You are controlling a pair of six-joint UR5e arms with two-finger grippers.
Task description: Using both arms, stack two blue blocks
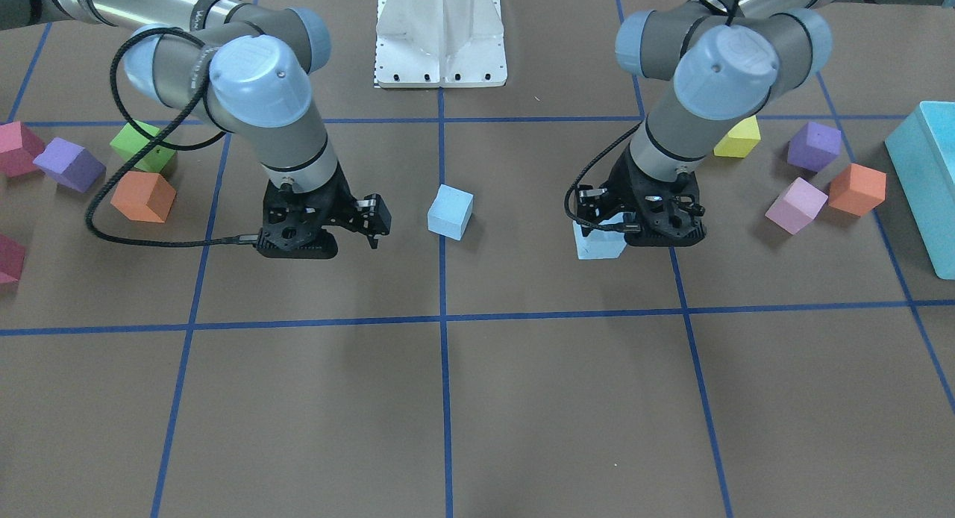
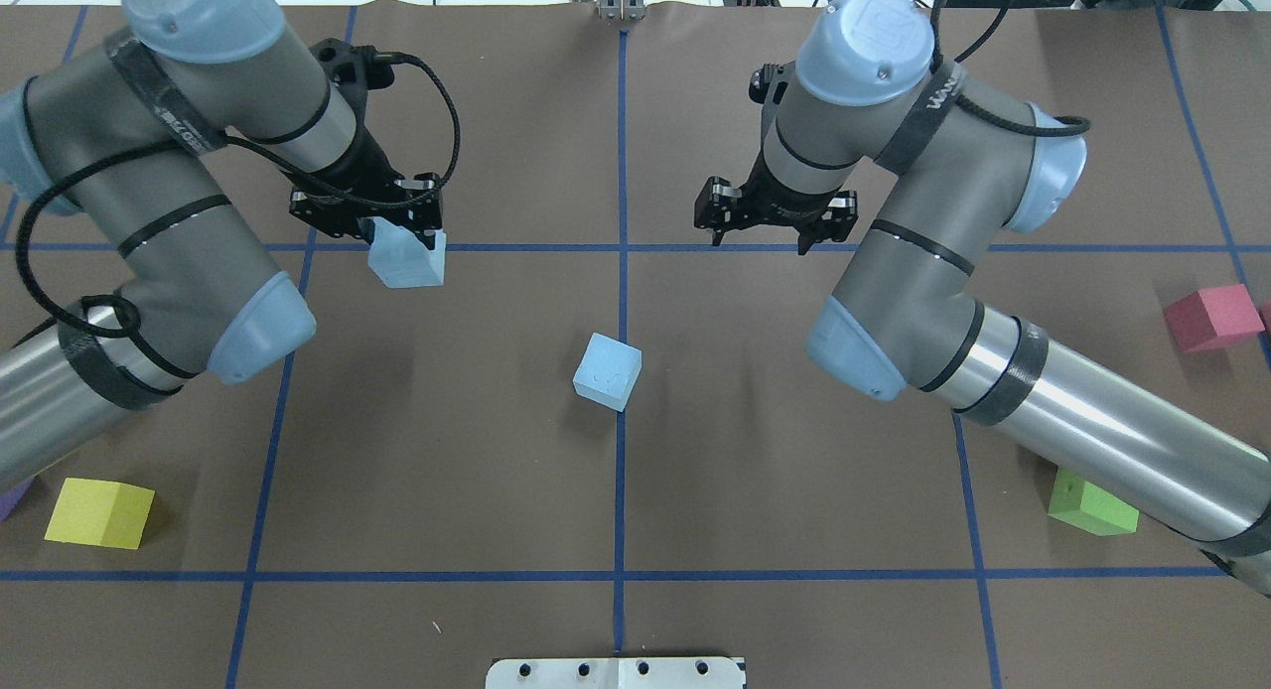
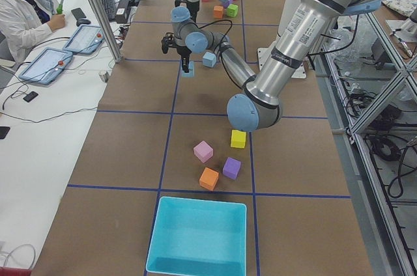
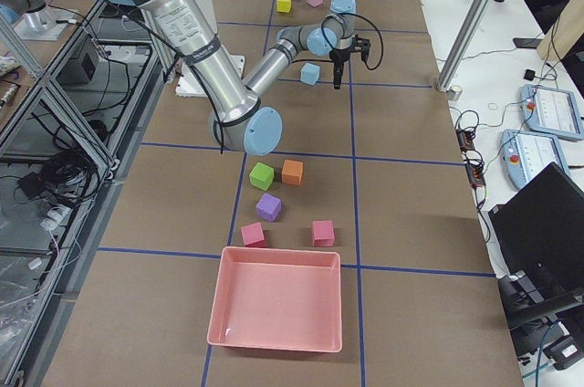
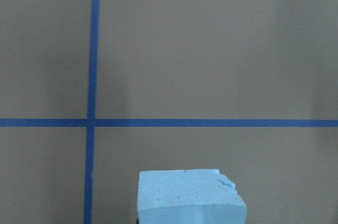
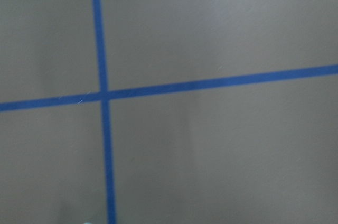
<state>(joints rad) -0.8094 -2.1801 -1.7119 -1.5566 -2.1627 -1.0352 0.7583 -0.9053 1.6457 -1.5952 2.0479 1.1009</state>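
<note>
My left gripper (image 2: 405, 240) is shut on one pale blue block (image 2: 407, 262) and holds it well above the table, left of centre. The block also shows under that gripper in the front view (image 1: 600, 243) and at the bottom of the left wrist view (image 5: 190, 196). The second blue block (image 2: 607, 371) lies free on the centre tape line, slightly rotated, and shows in the front view too (image 1: 451, 212). My right gripper (image 2: 763, 234) hangs open and empty to the right of the centre line, beyond that block. The right wrist view shows only bare table and tape.
A yellow cube (image 2: 99, 512), a green cube (image 2: 1092, 505) and a red cube (image 2: 1211, 317) lie near the table's sides. Purple, pink and orange cubes lie beside the turquoise bin (image 1: 925, 182). A pink tray (image 4: 278, 309) sits at the other end. The white pedestal (image 1: 440, 36) stands between the arms.
</note>
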